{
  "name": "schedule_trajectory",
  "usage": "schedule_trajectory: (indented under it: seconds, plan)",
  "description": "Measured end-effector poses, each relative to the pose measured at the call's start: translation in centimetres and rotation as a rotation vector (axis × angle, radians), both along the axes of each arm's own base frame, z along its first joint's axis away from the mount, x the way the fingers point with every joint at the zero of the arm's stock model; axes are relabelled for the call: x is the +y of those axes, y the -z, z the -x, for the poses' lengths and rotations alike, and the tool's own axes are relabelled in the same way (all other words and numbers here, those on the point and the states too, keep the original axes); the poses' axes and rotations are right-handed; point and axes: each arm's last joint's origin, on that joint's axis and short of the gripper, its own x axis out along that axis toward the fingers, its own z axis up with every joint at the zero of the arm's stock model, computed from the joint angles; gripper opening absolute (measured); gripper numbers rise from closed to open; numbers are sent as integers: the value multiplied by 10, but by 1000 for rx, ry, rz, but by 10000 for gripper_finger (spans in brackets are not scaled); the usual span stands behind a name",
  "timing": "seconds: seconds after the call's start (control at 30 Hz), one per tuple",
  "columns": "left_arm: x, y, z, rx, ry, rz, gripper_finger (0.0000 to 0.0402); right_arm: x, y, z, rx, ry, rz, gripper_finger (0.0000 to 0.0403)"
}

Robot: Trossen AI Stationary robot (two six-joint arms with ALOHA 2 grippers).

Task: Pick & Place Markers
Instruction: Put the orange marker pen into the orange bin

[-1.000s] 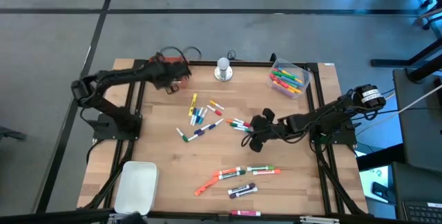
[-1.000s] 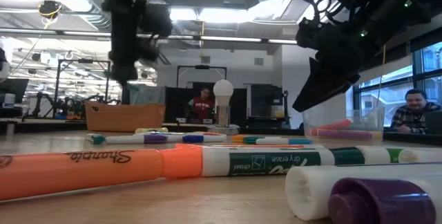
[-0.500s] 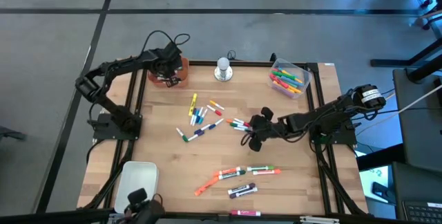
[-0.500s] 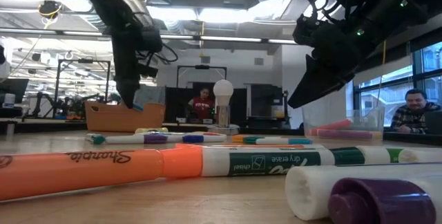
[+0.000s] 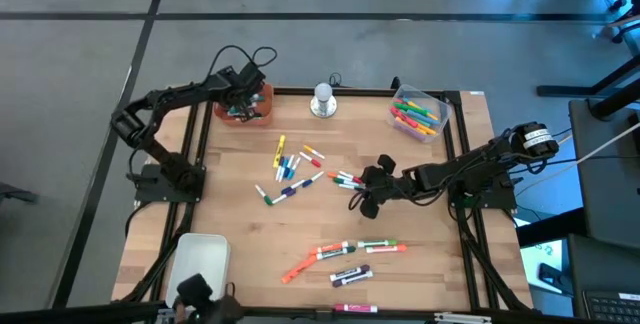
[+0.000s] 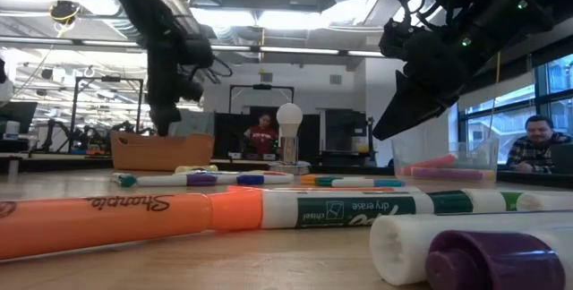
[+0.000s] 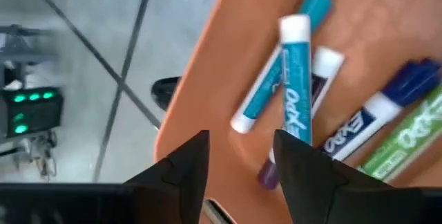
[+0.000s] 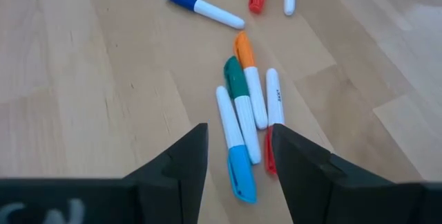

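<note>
My left gripper (image 5: 240,104) hangs open over the orange bin (image 5: 263,116) at the table's far left corner. In the left wrist view its fingers (image 7: 185,169) stand apart above the bin (image 7: 207,79), where a teal-capped marker (image 7: 295,92) lies slanted on other markers. My right gripper (image 5: 362,199) is open right of the table's middle, just above a small group of markers (image 5: 345,178). In its wrist view a light-blue-capped one (image 8: 233,148), a green one (image 8: 240,106), an orange one and a red one lie side by side on the wood, touched by nothing.
More markers lie loose mid-table (image 5: 290,169) and near the front edge (image 5: 345,254). A clear bin with markers (image 5: 418,114) stands at the far right, a silver knob-like object (image 5: 322,101) at the far middle and a white tray (image 5: 200,269) at the front left.
My left gripper has swung toward the table's far left corner and sunk over the orange bin. Half a second ago the low view showed a blue tip at its fingertips; now nothing hangs there.
</note>
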Motion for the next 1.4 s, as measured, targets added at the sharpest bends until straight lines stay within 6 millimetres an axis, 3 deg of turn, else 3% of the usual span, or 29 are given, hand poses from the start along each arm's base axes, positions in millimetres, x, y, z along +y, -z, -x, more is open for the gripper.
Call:
schedule_trajectory:
  seconds: [0.13,0.23,0.37,0.6,0.7,0.8,0.97,1.23,1.4]
  plan:
    - [-25,-24,-16,-168,7,43,164,0,0,0,0,2,-1,161]
    - [-63,-39,-32,-415,32,218,160,1,0,-1,-4,-23,-56,161]
    - [-142,-36,-61,-595,253,484,147,8,-1,-3,-6,-154,-167,161]
    - [-293,-12,-92,-766,589,527,140,24,-3,-2,0,-357,-211,161]
    - [-344,-6,-99,-839,633,569,140,26,-4,-2,-2,-359,-222,161]
    - [-381,9,-105,-784,656,609,140,28,-7,-3,-16,-341,-229,161]
    - [-414,23,-115,-711,651,686,153,31,-12,-6,-45,-306,-214,161]
    - [-422,14,-119,-782,544,734,189,45,-13,-2,-51,-295,-266,161]
    - [-421,19,-120,-788,491,716,209,60,-17,0,-79,-472,-231,161]
